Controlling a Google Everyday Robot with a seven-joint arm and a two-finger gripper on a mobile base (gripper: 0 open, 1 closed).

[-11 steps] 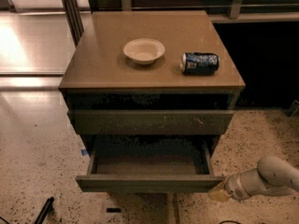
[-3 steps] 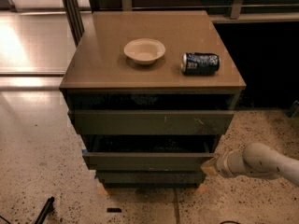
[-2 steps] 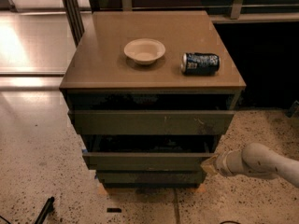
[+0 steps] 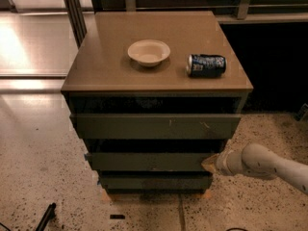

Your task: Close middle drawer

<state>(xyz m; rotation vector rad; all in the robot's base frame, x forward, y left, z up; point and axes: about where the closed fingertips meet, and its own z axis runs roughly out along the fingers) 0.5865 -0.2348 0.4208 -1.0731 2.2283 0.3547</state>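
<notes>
The middle drawer (image 4: 149,160) is a plain olive-grey front between a taller scratched front (image 4: 155,125) above and a narrower front (image 4: 155,181) below. It stands out only slightly from the cabinet, with a dark gap above it. My gripper (image 4: 210,163) is at the right end of the middle drawer's front, touching it. The pale arm (image 4: 269,165) reaches in from the lower right.
A white bowl (image 4: 148,52) and a blue can lying on its side (image 4: 206,65) sit on the cabinet top (image 4: 106,61). Speckled floor lies around the cabinet. A dark object (image 4: 45,216) lies on the floor at lower left.
The middle drawer has gone from pulled far out to nearly in. My gripper followed it inward along its right end. In the last second both moved a little further in.
</notes>
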